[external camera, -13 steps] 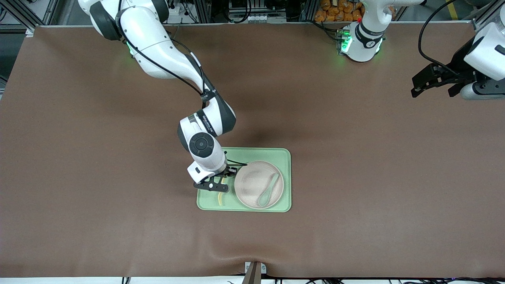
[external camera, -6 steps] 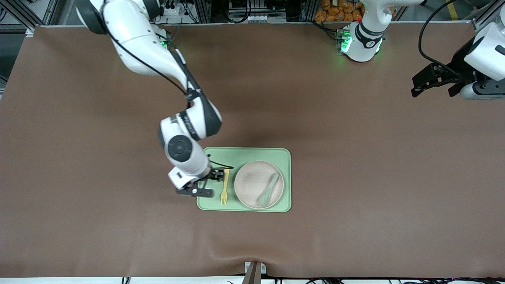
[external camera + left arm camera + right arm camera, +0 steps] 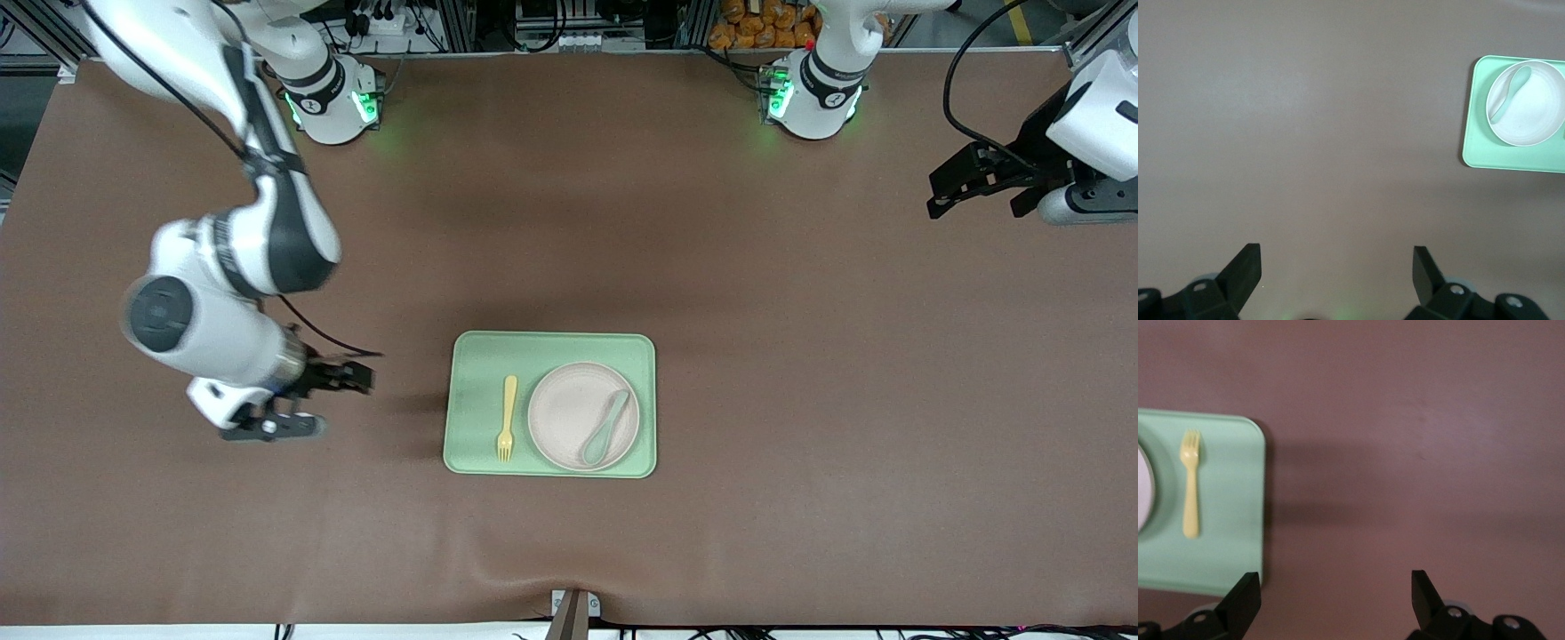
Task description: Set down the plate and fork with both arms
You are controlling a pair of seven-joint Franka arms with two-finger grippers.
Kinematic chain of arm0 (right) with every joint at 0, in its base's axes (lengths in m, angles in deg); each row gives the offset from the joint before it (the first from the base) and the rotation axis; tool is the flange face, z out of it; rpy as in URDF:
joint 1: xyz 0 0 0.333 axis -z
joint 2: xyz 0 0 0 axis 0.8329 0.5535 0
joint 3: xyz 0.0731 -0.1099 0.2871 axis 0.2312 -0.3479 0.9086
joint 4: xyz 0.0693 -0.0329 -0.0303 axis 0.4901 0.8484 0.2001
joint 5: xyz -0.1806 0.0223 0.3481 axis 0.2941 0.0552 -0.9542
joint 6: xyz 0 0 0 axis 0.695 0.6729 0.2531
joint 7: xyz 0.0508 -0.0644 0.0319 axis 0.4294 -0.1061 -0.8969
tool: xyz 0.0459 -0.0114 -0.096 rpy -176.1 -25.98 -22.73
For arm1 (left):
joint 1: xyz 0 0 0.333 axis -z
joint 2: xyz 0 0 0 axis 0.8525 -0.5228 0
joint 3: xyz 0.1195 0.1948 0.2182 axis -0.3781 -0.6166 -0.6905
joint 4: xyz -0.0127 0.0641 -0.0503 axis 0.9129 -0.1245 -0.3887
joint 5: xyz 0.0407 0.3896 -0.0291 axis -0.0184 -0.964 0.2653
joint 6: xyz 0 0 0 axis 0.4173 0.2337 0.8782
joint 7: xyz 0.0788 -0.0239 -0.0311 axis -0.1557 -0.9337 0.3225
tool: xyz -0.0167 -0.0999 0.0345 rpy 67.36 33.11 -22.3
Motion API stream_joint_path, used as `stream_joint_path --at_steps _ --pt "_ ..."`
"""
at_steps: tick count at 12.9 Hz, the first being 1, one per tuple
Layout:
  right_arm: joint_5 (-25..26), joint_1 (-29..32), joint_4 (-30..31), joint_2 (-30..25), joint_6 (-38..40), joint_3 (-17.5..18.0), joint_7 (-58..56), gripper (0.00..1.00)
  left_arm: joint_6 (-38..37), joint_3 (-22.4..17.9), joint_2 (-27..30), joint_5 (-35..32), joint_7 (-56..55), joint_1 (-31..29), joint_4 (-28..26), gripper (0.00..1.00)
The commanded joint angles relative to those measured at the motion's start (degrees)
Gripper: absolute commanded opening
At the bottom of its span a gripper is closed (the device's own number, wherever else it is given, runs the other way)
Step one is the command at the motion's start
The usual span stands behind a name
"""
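Note:
The pale beige-pink plate (image 3: 569,411) sits on the light-green tray (image 3: 551,348), with a grey-green spoon (image 3: 605,428) lying in it. The pale-yellow fork (image 3: 507,418) lies flat on the tray beside the plate, on the side toward the right arm's end, tines toward the front camera. My right gripper (image 3: 345,405) is open and empty over bare table, off the tray toward the right arm's end. In the right wrist view (image 3: 1336,590) the fork (image 3: 1190,483) and the tray (image 3: 1225,520) show. My left gripper (image 3: 973,212) waits open at the left arm's end of the table; it also shows in its wrist view (image 3: 1337,267).
The left wrist view shows the tray (image 3: 1511,157), the plate (image 3: 1535,123) and the spoon (image 3: 1508,93) far off. A brown mat (image 3: 800,356) covers the table. The arm bases (image 3: 813,93) stand along the table's farthest edge.
My right gripper has let go of the fork, which now lies on the tray, and has swung away toward the right arm's end. The left arm has not moved.

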Motion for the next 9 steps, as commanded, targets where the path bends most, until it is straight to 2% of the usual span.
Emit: stream_joint_path --at_steps 1,3,5,9 --pt "1.6 7.1 6.9 -13.8 10.9 1.4 -6.7 1.00 -1.1 0.2 1.0 -0.9 0.5 0.0 0.0 1.00" --pt "7.1 9.9 6.7 -22.2 19.8 1.5 -7.4 1.00 -1.2 0.6 1.0 -0.9 0.5 0.2 0.0 1.00" --pt "7.5 11.8 6.6 -28.1 25.3 1.5 -7.1 1.00 -1.2 0.9 1.0 -1.1 0.5 0.2 0.0 1.00" --pt "7.6 12.5 6.6 -30.5 27.3 1.5 -2.3 1.00 -2.7 0.6 1.0 -1.0 1.1 -0.4 0.1 1.00"
